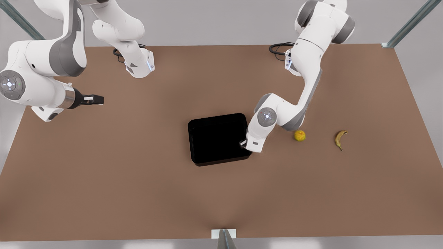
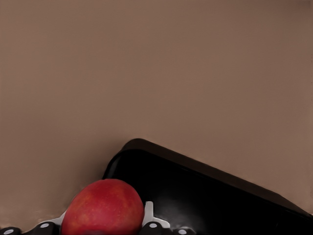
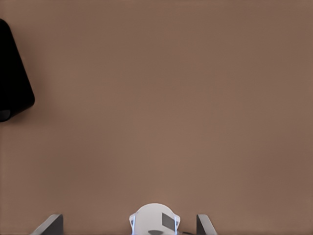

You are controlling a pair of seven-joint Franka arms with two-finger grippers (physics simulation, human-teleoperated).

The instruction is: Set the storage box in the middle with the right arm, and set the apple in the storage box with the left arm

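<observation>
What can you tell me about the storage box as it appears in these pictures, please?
The storage box is a glossy black rectangular tub with rounded corners and low walls, resting open side up and level on the brown table, near its middle. It looks like smooth plastic, and its inside seems empty. The left gripper, shut on the apple, sits at the box's edge on the front view's right. The left wrist view shows the apple just beside a rounded corner, not yet inside.

We're looking at a simulated robot lab — a plain brown desk (image 1: 138, 193) with two white arms bolted at its far edge, bare grey walls (image 1: 221, 20) and metal frame struts (image 1: 408, 26) in the corners — nothing homey.
</observation>
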